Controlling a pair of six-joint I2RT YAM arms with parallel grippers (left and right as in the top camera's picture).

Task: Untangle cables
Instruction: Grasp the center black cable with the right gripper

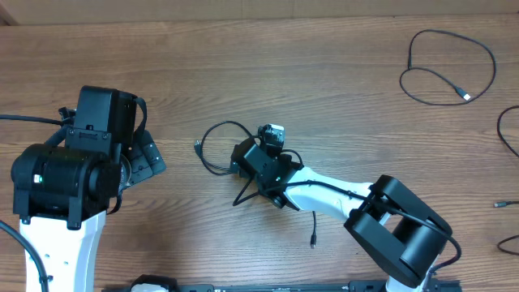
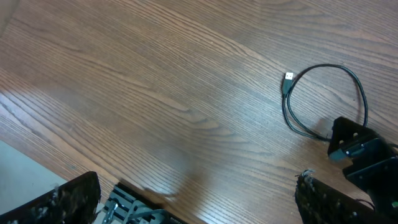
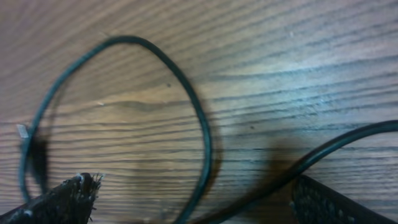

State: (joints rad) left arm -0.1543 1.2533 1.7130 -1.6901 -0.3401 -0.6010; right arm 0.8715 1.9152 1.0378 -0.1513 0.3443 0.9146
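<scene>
The work on the cables looks to me partly done. At the far right of the table (image 1: 324, 73) one far cable (image 1: 451, 68) lies alone in a loose open loop. Its plug (image 1: 466, 96) is free and it crosses no other cord. A second cable (image 1: 504, 134) curves at the right edge, only partly in view, and a small loose plug (image 1: 499, 204) lies nearer than it, so I cannot say whether these are fully separated. What is left is in the middle. There the middle cable (image 1: 212, 148) makes a loop with its silver plug (image 2: 288, 78) at the left, and the rest of it goes under the right arm. Thin strands (image 1: 243, 193) come out there toward the near side, and one cable end (image 1: 313, 240) lies just beside the arm. How many cords are knotted there is hidden. The right arm reaches from the near right corner to the middle, and the right gripper (image 3: 193, 190) points down low over this loop. Its fingers stand wide apart, the cord passes between them on the wood, and nothing is pinched. The left arm is folded at the left, well apart from every cord. The left gripper (image 2: 198, 190) is also wide and empty, facing across bare wood toward the loop.
</scene>
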